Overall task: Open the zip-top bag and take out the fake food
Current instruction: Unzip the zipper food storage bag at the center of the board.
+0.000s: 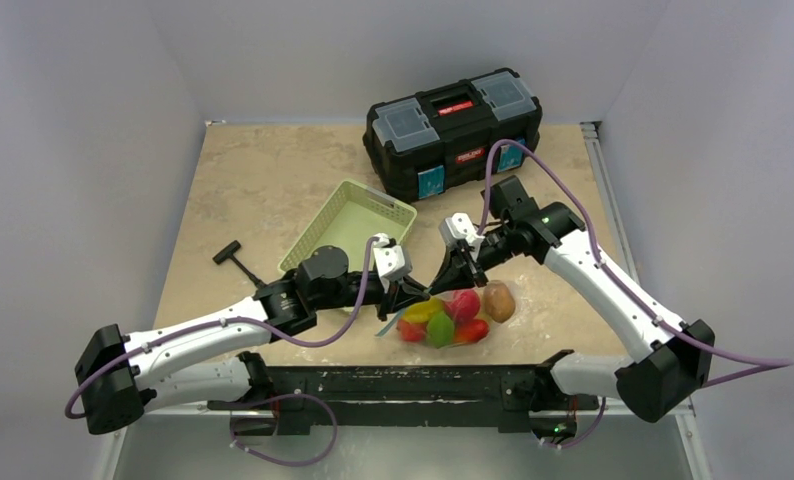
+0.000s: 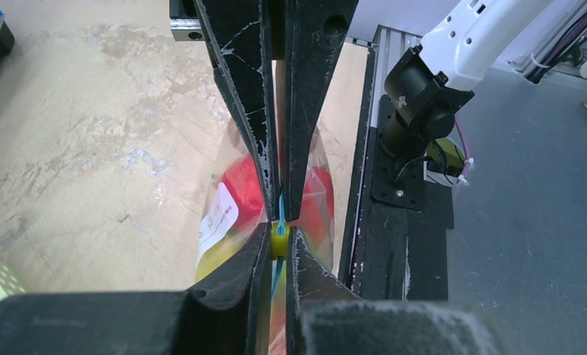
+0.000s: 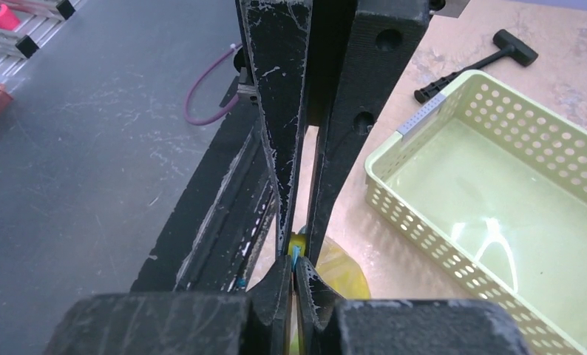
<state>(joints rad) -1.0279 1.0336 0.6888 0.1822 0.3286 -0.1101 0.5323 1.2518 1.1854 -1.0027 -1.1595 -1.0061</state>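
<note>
The zip-top bag (image 1: pixel 443 335) lies near the table's front edge, holding the fake food (image 1: pixel 441 322): red, yellow and green pieces. A brown piece (image 1: pixel 498 300) sits at the heap's right end; I cannot tell if it is inside the bag. My left gripper (image 1: pixel 401 300) is shut on the yellow slider (image 2: pixel 279 240) on the bag's blue zip strip (image 2: pixel 282 205). My right gripper (image 1: pixel 441 288) meets it tip to tip and is shut on the same strip (image 3: pixel 296 255). In the left wrist view, red and yellow food shows through the clear plastic (image 2: pixel 235 214).
A pale green lattice basket (image 1: pixel 325 228) stands just behind the left gripper, seen close in the right wrist view (image 3: pixel 423 155). A black toolbox (image 1: pixel 453 130) sits at the back. A black-handled tool (image 1: pixel 235 262) lies left of the basket. The black base rail (image 1: pixel 393 385) runs along the front edge.
</note>
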